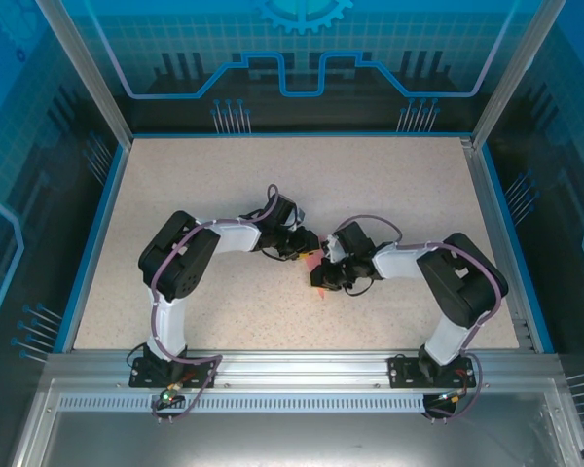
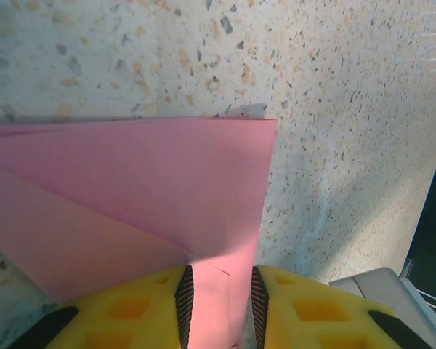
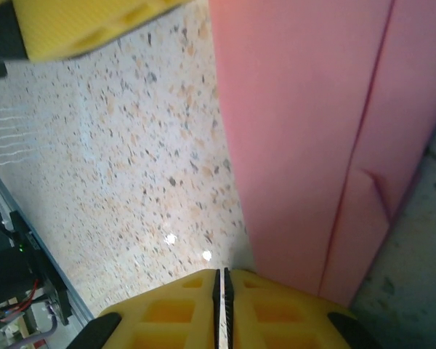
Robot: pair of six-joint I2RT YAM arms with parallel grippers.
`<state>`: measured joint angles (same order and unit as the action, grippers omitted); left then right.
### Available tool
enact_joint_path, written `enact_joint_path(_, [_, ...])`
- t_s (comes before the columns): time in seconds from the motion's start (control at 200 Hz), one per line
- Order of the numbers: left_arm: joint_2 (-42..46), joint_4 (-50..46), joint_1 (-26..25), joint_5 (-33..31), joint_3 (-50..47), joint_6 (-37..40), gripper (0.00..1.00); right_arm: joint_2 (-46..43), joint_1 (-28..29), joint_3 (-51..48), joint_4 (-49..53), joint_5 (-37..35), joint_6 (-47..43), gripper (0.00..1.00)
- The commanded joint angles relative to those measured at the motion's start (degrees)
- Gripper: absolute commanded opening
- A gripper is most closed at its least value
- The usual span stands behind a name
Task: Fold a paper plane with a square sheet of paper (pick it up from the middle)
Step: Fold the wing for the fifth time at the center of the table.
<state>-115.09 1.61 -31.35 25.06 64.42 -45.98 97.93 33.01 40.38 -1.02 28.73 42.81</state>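
Your left gripper (image 2: 219,294) has its jaws apart with the square sheet of paper (image 2: 131,189) between them. The sheet lies folded on the table (image 2: 349,109), reaching ahead and leftward; you cannot tell if it is clamped. Your right gripper (image 3: 220,283) is clenched, apparently empty, the sheet's long crease running just beside it.

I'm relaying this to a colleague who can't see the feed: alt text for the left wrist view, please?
Folded pink paper spreads over the speckled table, its lower end running between the parted yellow fingers of the left gripper.
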Motion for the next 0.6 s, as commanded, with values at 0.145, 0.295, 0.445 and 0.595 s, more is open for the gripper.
enact_joint_path(0.145, [-3.5, -4.7, -0.2, -4.7, 0.1, 2.4, 0.31, -4.5, 0.9, -9.1, 3.3, 0.6, -1.4, 0.13])
enact_joint_path(0.295, [-3.5, -4.8, -0.2, -4.5, 0.3, 2.5, 0.3, -5.9, 0.0, -13.1, 0.9, 2.3, -0.4, 0.14])
enact_joint_path(0.445, [-3.3, -4.4, -0.2, -3.8, 0.5, 2.6, 0.31, -11.4, -1.9, -13.2, 3.7, 1.0, -1.1, 0.14])
enact_joint_path(0.595, [-2.1, -4.3, -0.1, -3.3, 0.8, 2.9, 0.31, -20.0, -6.6, -13.1, 9.1, -3.2, -2.3, 0.18])
